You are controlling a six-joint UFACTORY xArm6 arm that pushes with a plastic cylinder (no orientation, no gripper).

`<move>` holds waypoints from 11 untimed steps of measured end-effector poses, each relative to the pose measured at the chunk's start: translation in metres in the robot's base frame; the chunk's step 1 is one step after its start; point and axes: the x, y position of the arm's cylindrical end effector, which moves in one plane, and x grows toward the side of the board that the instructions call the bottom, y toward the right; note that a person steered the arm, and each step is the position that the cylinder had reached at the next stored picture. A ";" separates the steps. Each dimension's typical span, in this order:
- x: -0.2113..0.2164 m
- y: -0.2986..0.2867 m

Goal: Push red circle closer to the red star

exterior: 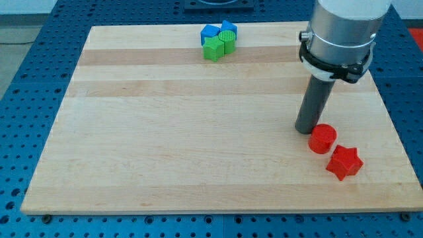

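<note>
The red circle (pixel 322 139) lies on the wooden board (pixel 165 139) at the view's lower right. The red star (pixel 344 162) lies just below and to the right of it, almost touching it. My tip (pixel 307 129) is at the end of the dark rod, right against the circle's upper left side.
A tight cluster sits at the board's top centre: a blue block (pixel 209 32), a blue triangular block (pixel 229 28), a green star-like block (pixel 213 48) and a green round block (pixel 229 43). The board's right edge is close to the red star. The arm's grey body (pixel 344 30) hangs above the rod.
</note>
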 end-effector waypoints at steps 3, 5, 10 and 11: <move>0.025 0.005; 0.030 0.002; -0.194 0.028; -0.192 0.065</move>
